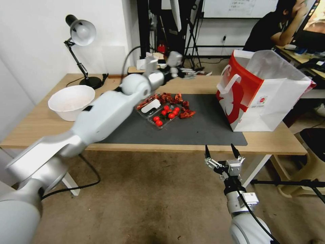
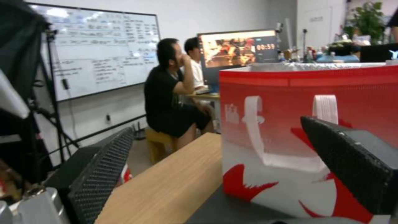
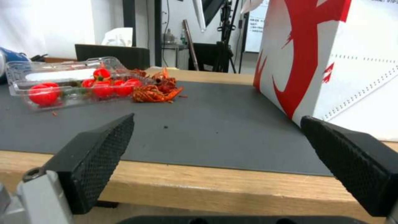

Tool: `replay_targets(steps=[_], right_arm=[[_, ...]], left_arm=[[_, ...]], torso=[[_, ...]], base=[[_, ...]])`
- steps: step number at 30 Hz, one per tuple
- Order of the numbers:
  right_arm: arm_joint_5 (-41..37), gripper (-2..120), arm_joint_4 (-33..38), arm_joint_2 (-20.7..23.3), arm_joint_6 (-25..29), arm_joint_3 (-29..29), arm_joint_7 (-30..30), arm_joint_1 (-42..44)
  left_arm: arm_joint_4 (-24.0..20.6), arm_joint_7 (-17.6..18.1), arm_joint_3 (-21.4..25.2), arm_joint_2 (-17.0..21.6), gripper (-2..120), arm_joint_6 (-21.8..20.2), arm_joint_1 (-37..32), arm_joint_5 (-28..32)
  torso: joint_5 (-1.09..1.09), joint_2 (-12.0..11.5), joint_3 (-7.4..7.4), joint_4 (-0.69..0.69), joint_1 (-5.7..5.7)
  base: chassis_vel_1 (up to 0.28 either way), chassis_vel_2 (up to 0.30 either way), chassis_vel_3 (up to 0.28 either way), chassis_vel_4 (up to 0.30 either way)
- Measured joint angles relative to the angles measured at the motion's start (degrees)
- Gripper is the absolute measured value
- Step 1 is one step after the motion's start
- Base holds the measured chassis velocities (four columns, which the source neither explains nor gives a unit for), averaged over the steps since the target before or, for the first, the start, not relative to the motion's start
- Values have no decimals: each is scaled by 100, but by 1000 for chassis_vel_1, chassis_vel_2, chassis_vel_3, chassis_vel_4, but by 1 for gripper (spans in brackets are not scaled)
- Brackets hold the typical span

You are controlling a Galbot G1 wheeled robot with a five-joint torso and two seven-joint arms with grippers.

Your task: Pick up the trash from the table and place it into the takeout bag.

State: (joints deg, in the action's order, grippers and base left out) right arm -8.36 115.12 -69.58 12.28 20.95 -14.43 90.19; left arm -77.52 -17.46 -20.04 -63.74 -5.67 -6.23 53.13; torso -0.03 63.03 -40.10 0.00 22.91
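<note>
The clear plastic tub of red tomatoes lies on the dark grey mat, below the left gripper, whose jaws are wide and empty; better to lower onto its rim. The left wrist view shows the white-and-red paper takeout bag just ahead; the right gripper waits open in front of the table edge.

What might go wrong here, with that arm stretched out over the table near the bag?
1. The left gripper hangs open beside the takeout bag. A careless swing could knock the tall bag over.
2. The clear plastic tub lies open with red balls inside and red scraps loose around it, so lifting it may spill them across the dark grey mat.
3. The paper bowl sits near the left arm, which might nudge it. The right gripper waits open in front of the table edge.
</note>
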Motion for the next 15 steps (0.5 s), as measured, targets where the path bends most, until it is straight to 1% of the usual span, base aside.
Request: replay_targets(steps=[3, 4, 7, 8, 11, 12, 14, 15], right_arm=[[1, 100, -6, -1, -1, 0, 0, 2], [1, 100, -6, -1, -1, 0, 0, 2], [1, 100, -12, 2, -2, 1, 0, -5], [1, 100, -12, 2, -2, 1, 0, -5], [2, 100, -36, 9, -4, -1, 0, -26], [2, 100, -36, 9, -4, -1, 0, -26], [2, 100, -50, 11, -7, -17, 0, -39], [2, 100, -51, 12, -7, -18, 0, -40]], left_arm=[[-266, 53, 321, 187, 100, 47, -379, -66], [-266, 53, 321, 187, 100, 47, -379, -66], [-545, 116, 668, 422, 100, 92, -787, -160], [-545, 116, 668, 422, 100, 92, -787, -160], [-748, 171, 924, 604, 100, 104, -1116, -257], [-748, 171, 924, 604, 100, 104, -1116, -257], [-957, 229, 1231, 746, 100, 107, -1455, -360], [-972, 232, 1261, 754, 100, 107, -1486, -368]], torso=[[1, 0, 0, -1, 0], [1, 0, 0, -1, 0], [2, 0, 0, -1, 0], [2, 0, 0, -1, 0], [2, 0, 0, -1, 0], [2, 0, 0, -1, 0], [3, 0, 0, -1, 0], [3, 0, 0, -1, 0]], base=[[0, 0, 0, 0], [0, 0, 0, 0], [0, 0, 0, 0], [0, 0, 0, 0], [0, 0, 0, 0], [0, 0, 0, 0], [0, 0, 0, 0], [0, 0, 0, 0]])
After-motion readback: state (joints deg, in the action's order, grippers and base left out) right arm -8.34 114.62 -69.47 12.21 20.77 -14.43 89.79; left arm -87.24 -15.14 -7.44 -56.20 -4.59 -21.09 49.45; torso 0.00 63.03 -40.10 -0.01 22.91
